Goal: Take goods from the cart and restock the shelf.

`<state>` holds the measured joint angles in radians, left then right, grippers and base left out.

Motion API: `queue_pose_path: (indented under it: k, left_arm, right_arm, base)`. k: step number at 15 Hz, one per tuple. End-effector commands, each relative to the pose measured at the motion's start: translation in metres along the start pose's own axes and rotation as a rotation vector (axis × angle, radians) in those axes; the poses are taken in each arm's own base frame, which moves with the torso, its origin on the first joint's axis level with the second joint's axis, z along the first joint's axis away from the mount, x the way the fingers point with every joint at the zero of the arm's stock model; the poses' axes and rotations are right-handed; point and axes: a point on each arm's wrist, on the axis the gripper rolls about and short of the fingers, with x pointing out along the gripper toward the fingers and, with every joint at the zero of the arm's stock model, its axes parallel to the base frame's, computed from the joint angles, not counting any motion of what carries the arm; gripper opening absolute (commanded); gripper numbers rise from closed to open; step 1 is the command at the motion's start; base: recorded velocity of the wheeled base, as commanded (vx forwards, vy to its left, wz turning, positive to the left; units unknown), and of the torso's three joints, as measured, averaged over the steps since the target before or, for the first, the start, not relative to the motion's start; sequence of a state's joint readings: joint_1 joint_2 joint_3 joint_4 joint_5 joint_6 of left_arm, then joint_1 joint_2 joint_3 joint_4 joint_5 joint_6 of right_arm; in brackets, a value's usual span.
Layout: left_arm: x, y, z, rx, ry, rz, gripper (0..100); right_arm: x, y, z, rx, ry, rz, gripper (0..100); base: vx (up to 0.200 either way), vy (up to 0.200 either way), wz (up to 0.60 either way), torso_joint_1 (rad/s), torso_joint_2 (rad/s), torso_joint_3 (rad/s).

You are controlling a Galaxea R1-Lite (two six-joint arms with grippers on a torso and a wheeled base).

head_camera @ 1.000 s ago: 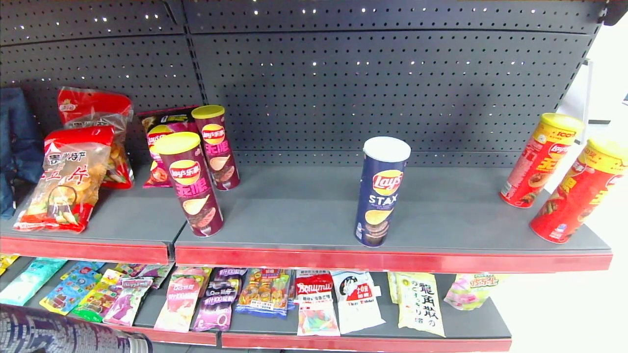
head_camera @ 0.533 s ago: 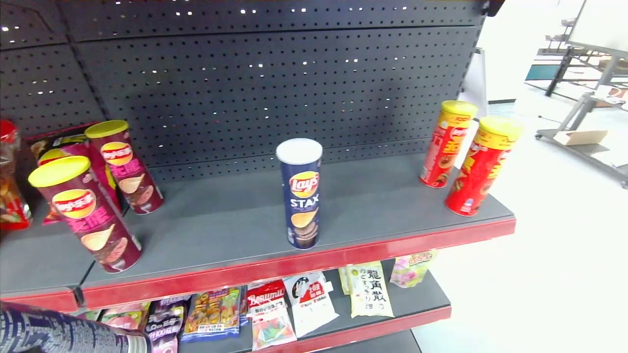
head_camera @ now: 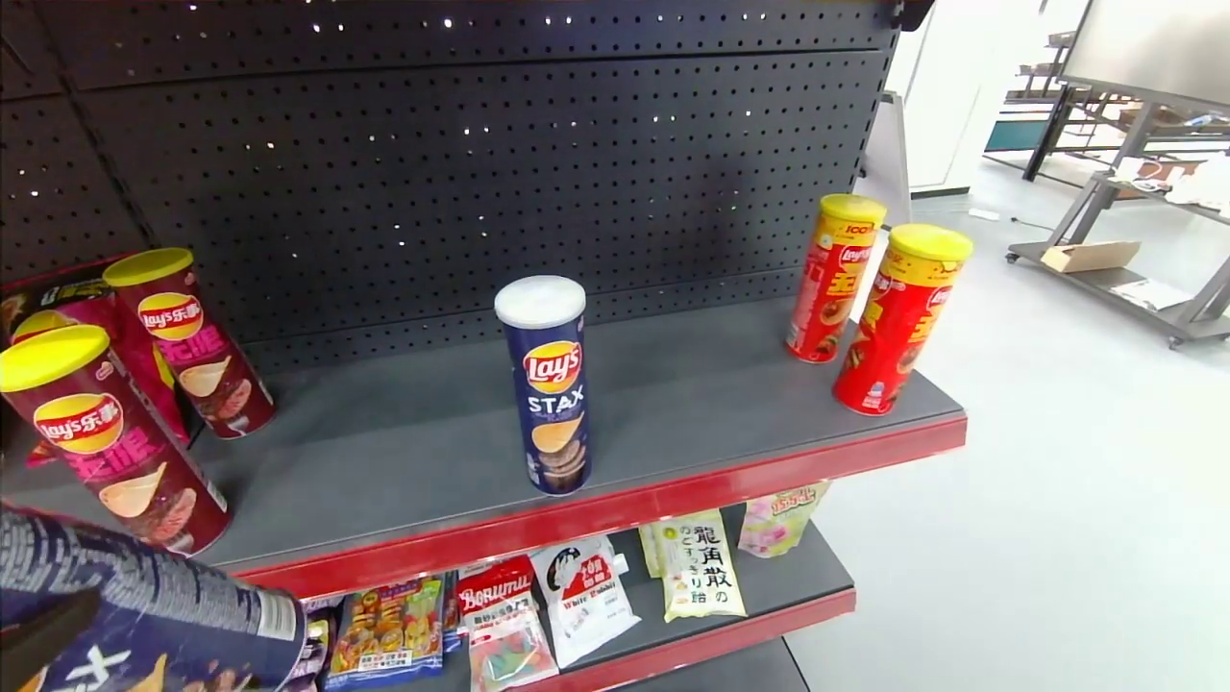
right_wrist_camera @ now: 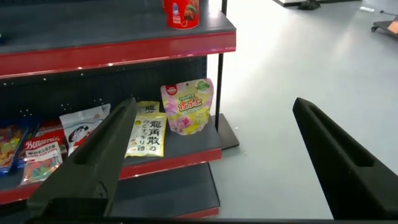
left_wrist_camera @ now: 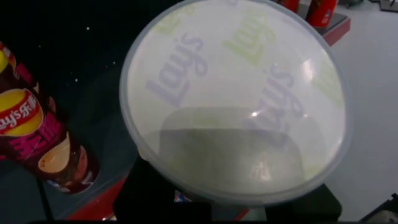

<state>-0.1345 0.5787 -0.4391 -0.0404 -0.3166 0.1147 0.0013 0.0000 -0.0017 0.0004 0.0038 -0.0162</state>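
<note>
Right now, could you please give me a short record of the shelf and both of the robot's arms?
Top shelf: two maroon cans at its left, one blue can mid-front, two red cans at its right end, all standing.
Lower shelf: snack bags laid in a row.
Left gripper: shut on a held can, blue with a white lid.
Right gripper: fingers wide open, empty.

Pale grey floor (head_camera: 1057, 481) at the right; a cardboard box (head_camera: 1091, 256) lies on a grey metal stand (head_camera: 1187, 317).
</note>
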Motion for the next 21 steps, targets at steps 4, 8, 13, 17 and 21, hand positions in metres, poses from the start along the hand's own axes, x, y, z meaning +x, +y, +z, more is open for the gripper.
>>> queue_pose_path:
  k: [4,8,13,17,21]
  left_arm:
    - [0.105,0.034,0.013,-0.075,0.063,-0.031,0]
    - [0.144,0.043,0.0,-0.09,0.122,-0.065,0]
    - [0.176,0.053,0.006,-0.096,0.118,-0.113,0]
    - [0.214,0.066,0.02,-0.059,0.078,-0.157,0]
    - [0.258,0.081,0.023,-0.051,0.066,-0.156,0]
  right_arm:
    - [0.0,0.0,0.0,0.018,0.001,0.0,100]
    - [0.0,0.0,0.0,0.018,0.001,0.0,100]
    - [0.0,0.0,0.0,0.018,0.001,0.0,100]
    - [0.0,0.0,0.0,0.018,0.001,0.0,100]
    - [0.0,0.0,0.0,0.018,0.001,0.0,100]
  base:
    - [0.0,0.0,0.0,0.0,0.0,0.0]
    - [0.0,0.0,0.0,0.0,0.0,0.0]
    - [0.0,0.0,0.0,0.0,0.0,0.0]
    - [0.0,0.0,0.0,0.0,0.0,0.0]
    - [0.0,0.0,0.0,0.0,0.0,0.0]
